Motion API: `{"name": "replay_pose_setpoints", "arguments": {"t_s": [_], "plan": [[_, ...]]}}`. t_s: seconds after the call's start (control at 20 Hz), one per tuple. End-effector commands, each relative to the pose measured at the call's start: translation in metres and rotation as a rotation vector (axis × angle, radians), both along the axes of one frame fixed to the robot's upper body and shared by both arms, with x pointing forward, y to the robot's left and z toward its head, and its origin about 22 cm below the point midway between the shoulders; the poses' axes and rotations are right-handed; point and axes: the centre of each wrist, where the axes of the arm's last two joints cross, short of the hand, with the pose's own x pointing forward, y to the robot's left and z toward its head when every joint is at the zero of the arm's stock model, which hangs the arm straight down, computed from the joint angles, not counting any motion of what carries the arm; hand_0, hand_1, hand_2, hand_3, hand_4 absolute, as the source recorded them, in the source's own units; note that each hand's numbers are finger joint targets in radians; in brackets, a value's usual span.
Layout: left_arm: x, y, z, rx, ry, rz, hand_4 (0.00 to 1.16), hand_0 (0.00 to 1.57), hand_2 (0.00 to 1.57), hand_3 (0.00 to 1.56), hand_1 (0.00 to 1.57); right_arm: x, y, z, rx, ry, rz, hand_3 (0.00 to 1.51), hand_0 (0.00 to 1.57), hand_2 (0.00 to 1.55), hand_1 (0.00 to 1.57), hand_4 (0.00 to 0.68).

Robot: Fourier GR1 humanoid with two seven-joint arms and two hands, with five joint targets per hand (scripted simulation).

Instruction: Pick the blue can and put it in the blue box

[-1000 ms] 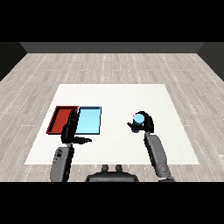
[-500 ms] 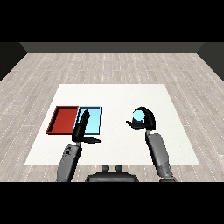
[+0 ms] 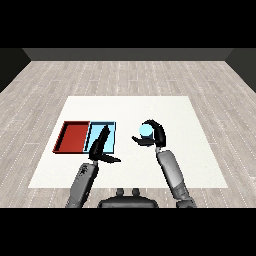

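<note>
Blue can | enclosed by my right hand's curled fingers, right of blue box | left hand fingers straight, above box | risk: I judge hands colliding during transfer

White table standing on a grey plank floor, its top showing as a pale square widening toward the near edge; two shallow trays lying directly on it, in the left half, side by side and touching along their long edges; red tray sitting on the outer left, nearer the table's left edge; light blue tray lying just to its right, toward the table's middle, its near part being partly covered from this standpoint; both trays sitting flat with their long sides running away from the near edge.
</note>
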Motion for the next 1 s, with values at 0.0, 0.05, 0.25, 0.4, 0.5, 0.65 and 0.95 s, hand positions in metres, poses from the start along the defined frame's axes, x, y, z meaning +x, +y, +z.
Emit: {"name": "replay_pose_setpoints", "arguments": {"t_s": [0.0,0.05,0.25,0.4,0.5,0.65,0.95], "plan": [[-0.006,-0.017,-0.01,-0.011,0.056,-0.024,0.0,0.0,0.0,0.0,0.0,-0.015,0.011,-0.004,-0.022,0.015,0.029,1.4,1.44,1.45,1.44,0.611],[0.009,-0.032,-0.014,-0.003,0.06,-0.028,0.0,0.0,0.0,0.0,0.0,0.006,0.017,0.016,-0.007,-0.014,0.033,1.4,1.45,1.45,1.45,0.612],[0.018,-0.024,-0.003,-0.011,0.067,-0.067,0.0,0.0,0.0,0.0,0.0,0.012,0.035,0.002,-0.032,-0.008,0.047,1.4,1.46,1.46,1.46,0.61],[0.015,-0.034,-0.013,0.015,0.067,-0.039,0.0,0.0,0.0,0.0,0.0,-0.02,0.019,0.015,-0.025,0.014,0.046,1.4,1.49,1.47,1.49,0.62],[0.006,-0.044,-0.011,0.003,0.091,-0.036,0.0,0.0,0.0,0.0,0.0,-0.004,0.02,0.015,-0.016,-0.003,0.048,1.4,1.49,1.47,1.49,0.609],[0.012,-0.052,-0.015,-0.009,0.104,-0.044,0.0,0.0,0.0,0.0,0.0,-0.014,0.031,0.02,-0.02,-0.027,0.077,1.4,1.49,1.47,1.49,0.611],[0.022,-0.06,-0.029,-0.016,0.132,-0.034,0.0,0.0,0.0,0.0,0.0,0.002,0.022,0.024,0.003,-0.034,0.083,1.4,1.48,1.47,1.48,0.603]]}}
